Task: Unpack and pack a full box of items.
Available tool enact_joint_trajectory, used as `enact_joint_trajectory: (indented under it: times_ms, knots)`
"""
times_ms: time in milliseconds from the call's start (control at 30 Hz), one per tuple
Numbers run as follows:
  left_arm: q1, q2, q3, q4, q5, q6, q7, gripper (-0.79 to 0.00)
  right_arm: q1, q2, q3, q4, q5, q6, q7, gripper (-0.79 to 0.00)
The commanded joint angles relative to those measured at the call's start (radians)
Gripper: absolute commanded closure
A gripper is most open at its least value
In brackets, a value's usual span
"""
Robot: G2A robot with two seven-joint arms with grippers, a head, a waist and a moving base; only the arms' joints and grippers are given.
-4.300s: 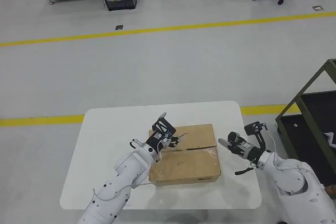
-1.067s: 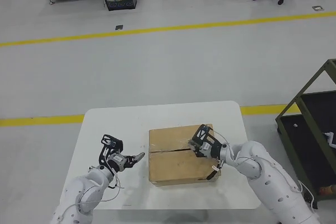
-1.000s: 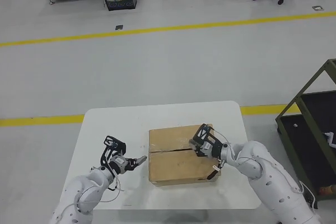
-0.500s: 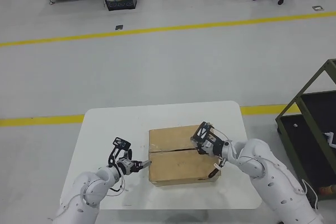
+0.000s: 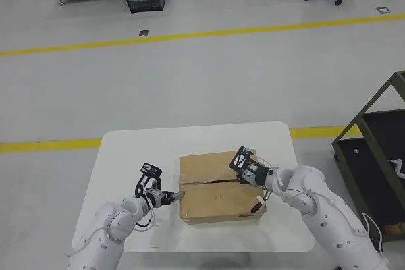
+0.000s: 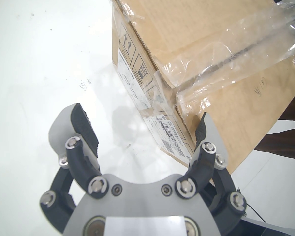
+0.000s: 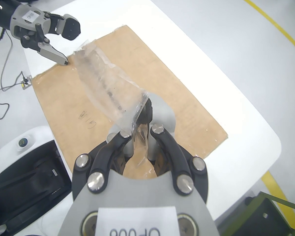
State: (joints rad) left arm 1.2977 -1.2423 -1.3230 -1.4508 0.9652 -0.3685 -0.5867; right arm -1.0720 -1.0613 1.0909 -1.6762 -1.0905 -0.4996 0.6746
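A brown cardboard box (image 5: 219, 196) (image 6: 211, 25) (image 7: 167, 94) lies in the middle of the white table (image 5: 121, 169), flaps closed. A strip of clear tape (image 7: 105, 82) (image 6: 231, 57) is peeled up off the centre seam. My right gripper (image 7: 140, 119) (image 5: 243, 175) is shut on the tape's loose end, just above the box's right half. My left gripper (image 6: 140, 114) (image 7: 67, 45) (image 5: 175, 197) is open at the box's left side. One of its fingertips (image 7: 62, 62) touches the top edge near where the tape still sticks. The other fingertip hangs beside the box over the table.
A dark green metal rack (image 5: 385, 135) stands off the table's right side. Bare table surface (image 6: 39, 50) lies to the left of the box. Cables trail on the floor (image 7: 0, 99) beyond the table's edge.
My left gripper has moved down from above the box to its left edge. My right gripper has moved left over the box and shut on the tape.
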Motion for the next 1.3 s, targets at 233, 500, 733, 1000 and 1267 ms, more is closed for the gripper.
enact_joint_trajectory:
  times_ms: [233,500,733,1000,1267]
  knots:
    - [-0.012,0.004,0.013,0.020,0.011,0.011,0.008,-0.785,-0.023,0.005,0.007,-0.018,-0.055,0.002,0.014,0.000]
    - [-0.016,0.009,0.015,0.022,0.018,0.018,0.014,-0.785,-0.038,0.009,0.020,-0.019,-0.064,-0.017,0.018,0.000]
    - [-0.015,0.012,0.019,0.019,0.016,0.022,0.020,-0.785,-0.064,0.016,0.053,-0.079,-0.059,-0.023,0.031,0.000]
    - [-0.017,0.016,0.025,0.019,0.012,0.023,0.019,-0.785,-0.080,0.019,0.070,-0.125,-0.040,-0.018,0.028,0.000]
    - [-0.015,0.019,0.026,0.016,0.009,0.029,0.023,-0.785,-0.031,0.006,0.033,-0.121,0.018,0.004,0.017,0.000]
